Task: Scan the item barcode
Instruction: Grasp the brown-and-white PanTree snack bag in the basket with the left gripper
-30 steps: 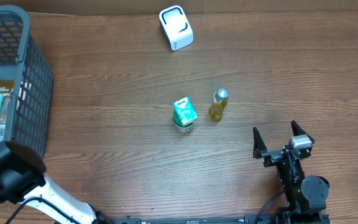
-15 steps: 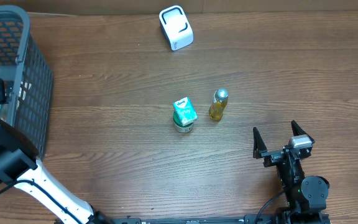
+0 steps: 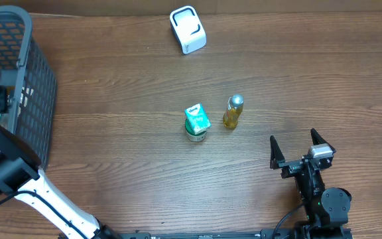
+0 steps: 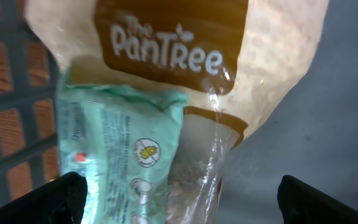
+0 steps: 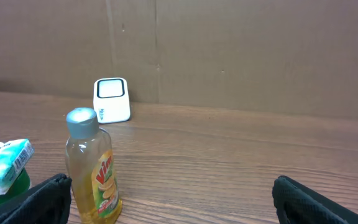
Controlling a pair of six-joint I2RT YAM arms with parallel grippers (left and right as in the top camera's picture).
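the clear bag with the brown label (image 4: 166,53) lies long-ways, pointing away from the wide left fingers (image 4: 58,202); the right fingers (image 5: 42,199) are wide too, empty.

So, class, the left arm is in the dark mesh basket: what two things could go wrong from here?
1. The open left gripper faces a mint-green plastic packet overlapping a clear brown-labelled bag; it might pinch both.
2. The upright yellow silver-capped bottle stands mid-table beside a teal carton; a carried item swinging towards the white boxy scanner could topple it.
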